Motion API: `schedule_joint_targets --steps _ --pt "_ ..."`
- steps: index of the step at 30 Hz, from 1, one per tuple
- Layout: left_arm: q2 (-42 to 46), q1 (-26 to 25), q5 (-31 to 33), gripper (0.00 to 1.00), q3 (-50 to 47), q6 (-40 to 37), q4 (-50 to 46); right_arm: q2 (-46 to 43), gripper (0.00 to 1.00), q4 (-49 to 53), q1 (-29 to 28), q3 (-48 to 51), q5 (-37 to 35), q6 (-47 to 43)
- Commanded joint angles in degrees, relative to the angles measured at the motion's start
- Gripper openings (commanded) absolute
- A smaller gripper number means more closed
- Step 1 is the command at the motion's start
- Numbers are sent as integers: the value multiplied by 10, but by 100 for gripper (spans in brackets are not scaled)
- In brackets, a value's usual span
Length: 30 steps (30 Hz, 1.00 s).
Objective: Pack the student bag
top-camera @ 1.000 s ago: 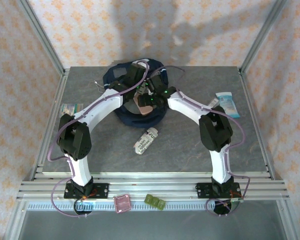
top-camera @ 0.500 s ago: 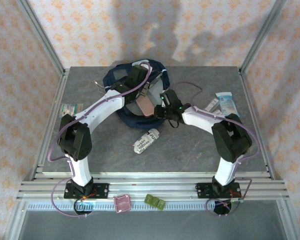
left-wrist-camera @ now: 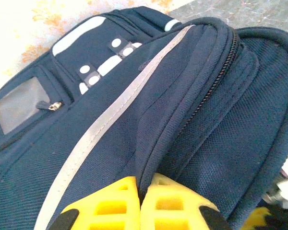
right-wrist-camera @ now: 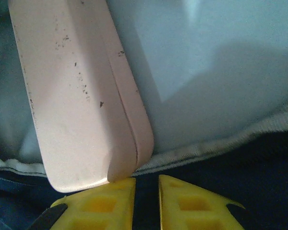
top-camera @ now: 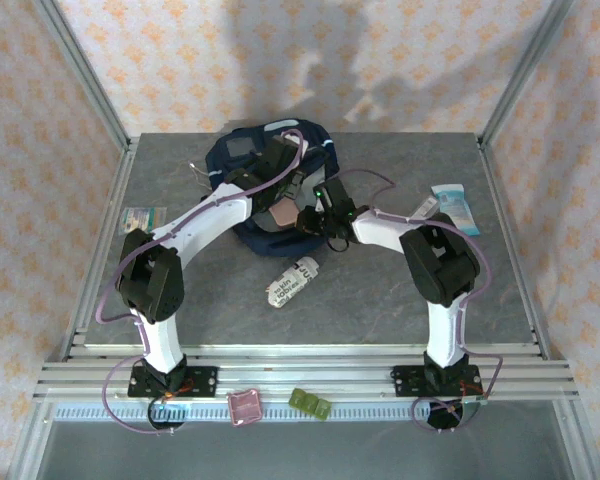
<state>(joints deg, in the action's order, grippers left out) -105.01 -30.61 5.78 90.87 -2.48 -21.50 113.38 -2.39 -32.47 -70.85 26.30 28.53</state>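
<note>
Pinching a fold of the student bag [left-wrist-camera: 192, 72] by its zipper, your left gripper [left-wrist-camera: 140, 186] is clamped tight. Your right gripper [right-wrist-camera: 146, 187] sits at the bag's open rim, fingers nearly together just beside a pink case [right-wrist-camera: 72, 96]; can't tell if fabric is caught. Bag lies at the far centre of the table [top-camera: 400, 300].

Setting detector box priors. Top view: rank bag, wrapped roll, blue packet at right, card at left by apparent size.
1. bag, largest by far, even with the arms covering part of it.
2. roll and packet look about alike, so I won't rank them.
3. card, smallest.
</note>
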Motion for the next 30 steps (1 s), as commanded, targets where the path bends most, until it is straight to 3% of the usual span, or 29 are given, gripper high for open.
schedule_joint_targets --steps 1,9,12,14,16,18,19,25,28,30 --pt "48 -15 -39 0 -2 37 37 21 22 -138 13 -13 52 94" --pt "46 -17 -47 0 -7 47 34 98 28 -272 24 -48 129 228" --pt "46 -17 -54 0 -3 53 33 107 36 -273 24 -55 134 254" --pt "45 -17 -56 0 0 55 32 101 37 -250 24 -56 125 241" --pt "45 -17 -55 0 1 55 34 99 31 -253 24 -49 123 239" --pt "41 -17 -56 0 5 55 35 118 12 -270 24 -64 147 264" --pt "38 -18 -57 0 10 57 33 131 8 -272 23 -80 158 276" --pt "31 -17 -58 0 24 66 29 183 20 -300 11 -147 186 300" --pt "27 -17 -50 0 24 61 24 162 22 -312 11 -109 187 296" --pt "26 -17 -44 0 22 59 23 115 30 -263 13 -66 169 247"
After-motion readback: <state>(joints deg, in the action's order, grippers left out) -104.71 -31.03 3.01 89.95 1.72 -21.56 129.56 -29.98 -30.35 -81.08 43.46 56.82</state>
